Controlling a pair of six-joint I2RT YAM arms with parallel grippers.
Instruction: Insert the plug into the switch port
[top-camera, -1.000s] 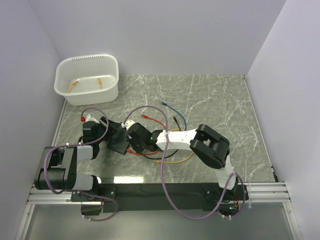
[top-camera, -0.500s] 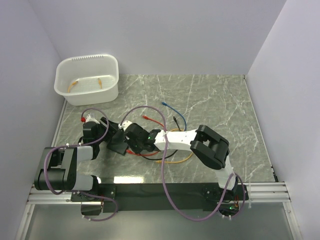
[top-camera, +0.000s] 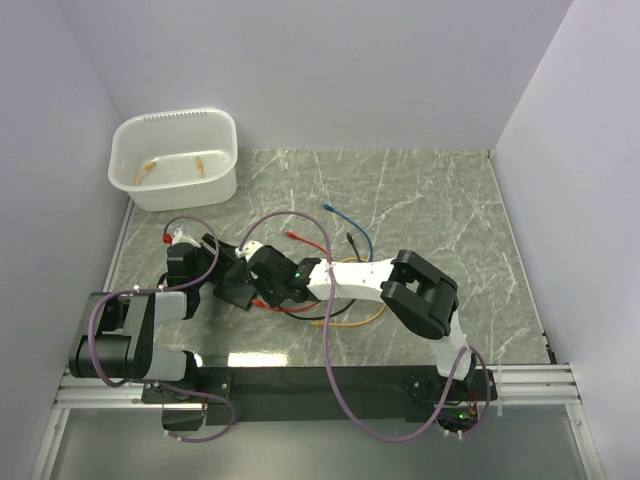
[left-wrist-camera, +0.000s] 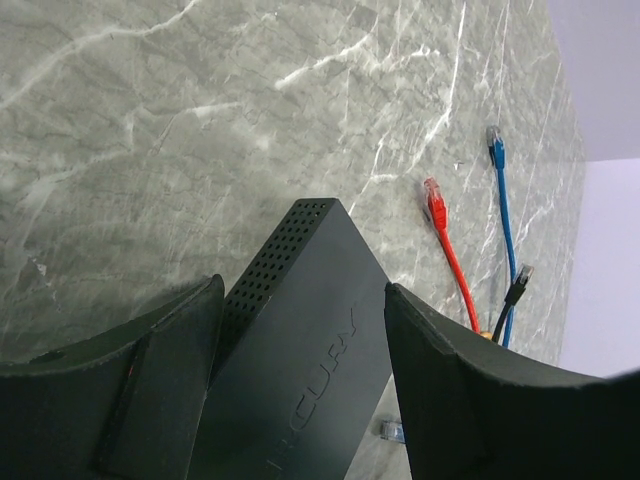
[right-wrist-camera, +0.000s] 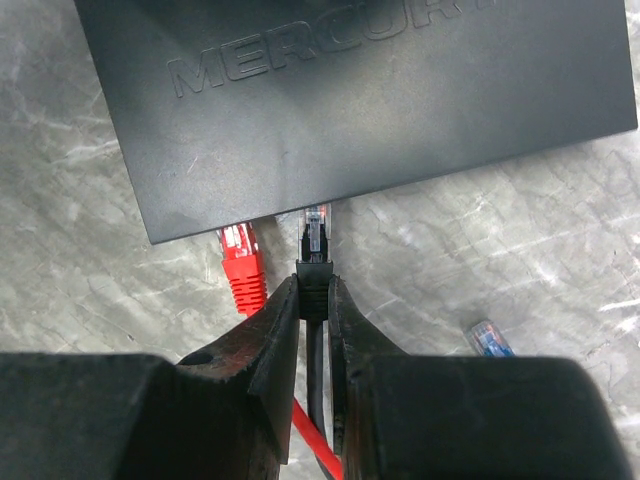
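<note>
Red plug (right-wrist-camera: 240, 264) beside the switch (right-wrist-camera: 350, 100) edge — tight; table (top-camera: 420, 190) beyond lies open.

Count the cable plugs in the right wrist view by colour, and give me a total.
red plug: 1, at the edge of the switch
black plug: 1, held in the right gripper
blue plug: 1, lying loose on the table
Total: 3
</note>
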